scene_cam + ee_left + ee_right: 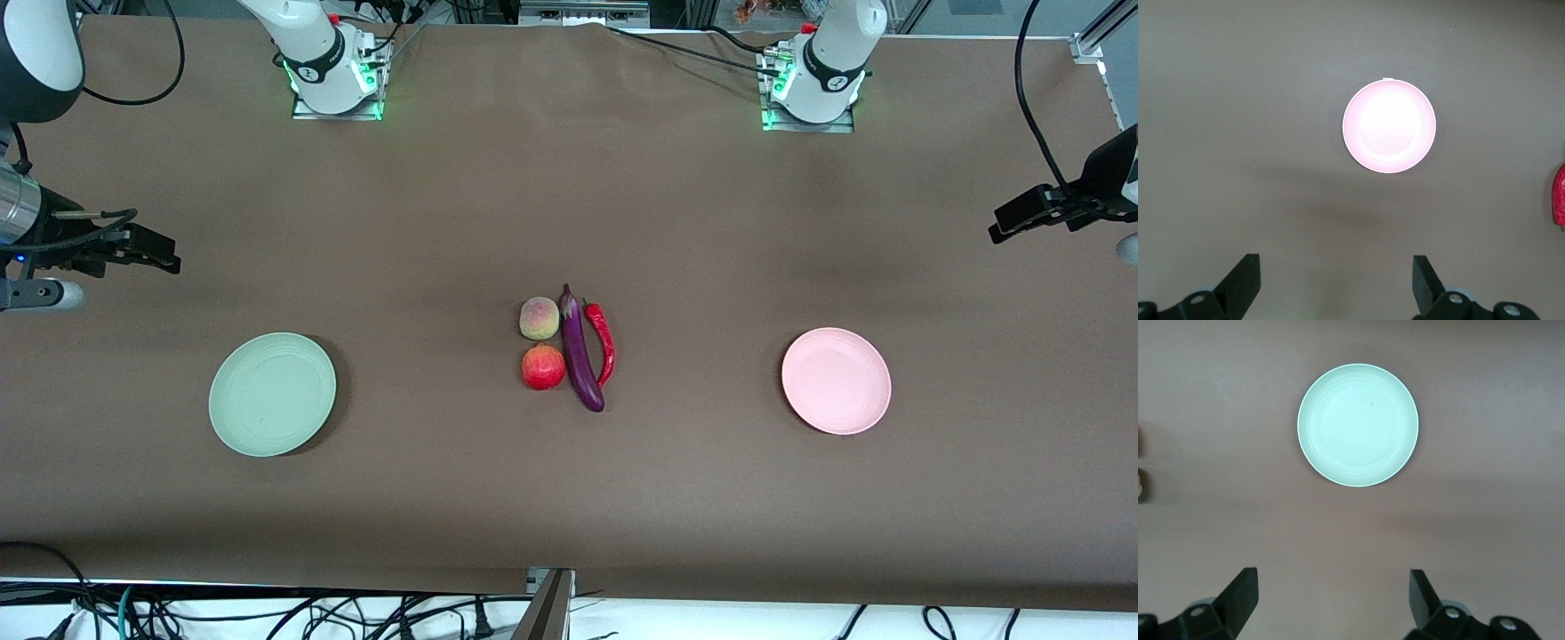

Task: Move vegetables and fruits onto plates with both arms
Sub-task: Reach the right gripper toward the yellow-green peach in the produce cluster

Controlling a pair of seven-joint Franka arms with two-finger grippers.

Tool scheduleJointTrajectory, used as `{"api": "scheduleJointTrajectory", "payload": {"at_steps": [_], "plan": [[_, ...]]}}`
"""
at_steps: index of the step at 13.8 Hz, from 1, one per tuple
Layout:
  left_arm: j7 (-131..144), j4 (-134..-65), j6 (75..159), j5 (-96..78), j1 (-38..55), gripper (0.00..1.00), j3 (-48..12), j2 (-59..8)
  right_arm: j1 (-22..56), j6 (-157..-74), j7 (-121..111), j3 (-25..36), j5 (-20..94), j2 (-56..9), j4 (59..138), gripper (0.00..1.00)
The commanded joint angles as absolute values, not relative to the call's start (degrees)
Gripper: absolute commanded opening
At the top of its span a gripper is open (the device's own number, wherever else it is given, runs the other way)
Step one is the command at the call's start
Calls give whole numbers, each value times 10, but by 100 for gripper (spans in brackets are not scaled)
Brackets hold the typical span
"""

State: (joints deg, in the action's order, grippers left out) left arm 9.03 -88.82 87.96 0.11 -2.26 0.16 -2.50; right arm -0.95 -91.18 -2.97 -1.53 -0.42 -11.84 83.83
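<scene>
Table: I see a long table (569, 498) with a brown cover, both arm bases standing along one long edge
Peach: the peach (539, 318) lies near the middle of the table, well away from every edge
Red fruit: the round red fruit (543, 367) sits just beside the peach, nearer to the front camera
Eggplant: the purple eggplant (580, 353) lies along both fruits, touching or almost touching them, on their side toward the left arm's end
Chili: the red chili (603, 342) lies close along the eggplant, toward the left arm's end of the table
Green plate: the green plate (272, 394) (1358, 425) rests toward the right arm's end, with nothing on it
Pink plate: the pink plate (836, 380) (1389, 125) rests toward the left arm's end, also bare
Left gripper: I see the left gripper (1336, 283) high over the table at its own end, fingers spread wide, holding nothing
Right gripper: the right gripper (1334, 600) hangs over its end of the table, fingers wide apart, nothing between them
</scene>
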Motion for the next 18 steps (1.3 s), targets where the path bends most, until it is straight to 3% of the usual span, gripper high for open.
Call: {"api": "scheduleJointTrajectory", "payload": {"at_steps": [1,11,18], "plan": [[80,-871,868,-6,-21,100,4,-32,-4,-913,-34,-18,-10,-120,832,100],[80,-871,868,-6,-21,100,4,-34,17,-925,-26,-18,-4,-157,832,100],[80,-870,868,-6,-21,100,4,-33,149,-1019,168,-18,10,-229,832,100]]}}
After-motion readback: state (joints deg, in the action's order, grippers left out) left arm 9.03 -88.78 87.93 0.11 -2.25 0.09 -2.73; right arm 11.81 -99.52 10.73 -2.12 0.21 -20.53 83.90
